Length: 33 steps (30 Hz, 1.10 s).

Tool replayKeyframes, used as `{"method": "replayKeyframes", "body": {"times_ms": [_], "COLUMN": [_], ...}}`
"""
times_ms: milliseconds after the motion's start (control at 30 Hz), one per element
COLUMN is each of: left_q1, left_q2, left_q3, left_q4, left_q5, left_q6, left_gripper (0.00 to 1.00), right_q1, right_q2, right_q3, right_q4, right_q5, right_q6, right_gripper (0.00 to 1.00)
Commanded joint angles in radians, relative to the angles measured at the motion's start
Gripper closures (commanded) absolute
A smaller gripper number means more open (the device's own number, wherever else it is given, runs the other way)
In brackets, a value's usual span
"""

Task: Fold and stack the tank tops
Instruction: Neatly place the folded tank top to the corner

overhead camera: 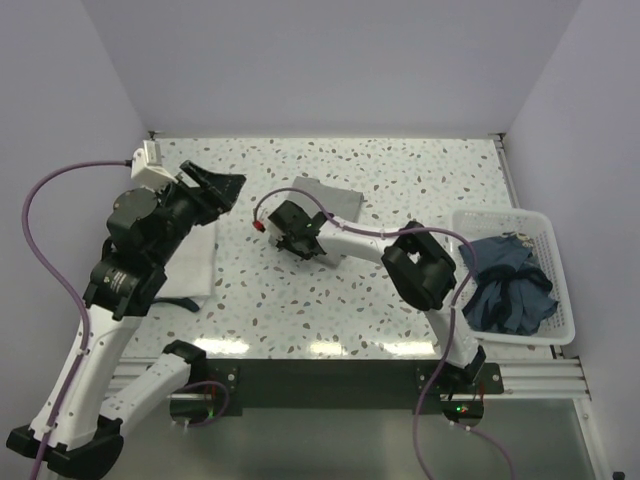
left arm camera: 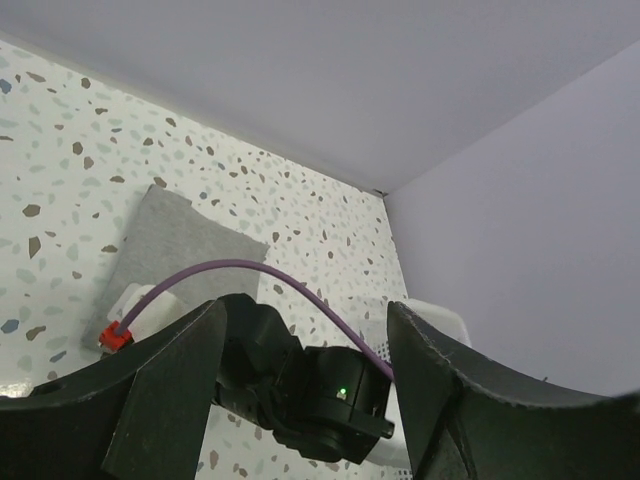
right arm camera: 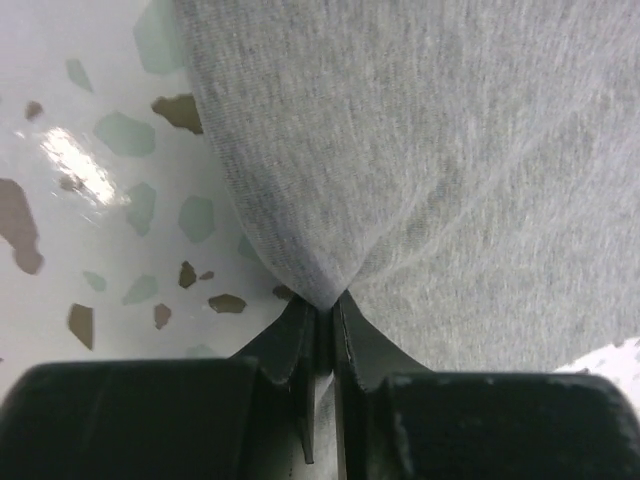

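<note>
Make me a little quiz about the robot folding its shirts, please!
1. True or false: the right pincer is pinching the edge of the grey tank top.
2. What lies in the basket? A: dark blue clothes. B: apples. C: nothing.
3. Fill in: the left pincer is ____ (open or shut).

Key: 1 true; 2 A; 3 open.

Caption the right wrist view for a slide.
Right gripper shut on the edge of the grey tank top, cloth puckered at the pinch, above the speckled table.
</note>
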Motion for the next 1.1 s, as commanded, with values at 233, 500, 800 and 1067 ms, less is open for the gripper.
{"method": "replayKeyframes", "body": {"times_ms": [233, 500, 800, 1067], "left_q1": [0.006, 0.006, 0.006, 0.006], "left_q2": [-0.039, -0.070, -0.086, -0.083], "left_q3": [0.089, 0.118, 0.139, 0.127], "left_q4": [-0.055, -0.098, -0.116, -0.110], "left_q5": [0.027, 0.024, 0.039, 0.075], "left_q6": [0.035, 0.022, 0.011, -0.001], "left_gripper": [0.29, 0.29, 0.29, 0.29], "right_q1": [-0.008, -0.008, 0.016, 0.052], "right_q2": [0.008, 0.032, 0.061, 0.179], "right_q3": [0.283, 0.232, 0.240, 0.450], "right_q4": [-0.146, 0.147, 0.506, 0.575], "right_q5": [-0.445, -0.739, -0.680, -0.598], "right_q6": [0.417, 0.963, 1.352, 1.459], "right_gripper": [1.00, 1.00, 1.00, 1.00]}}
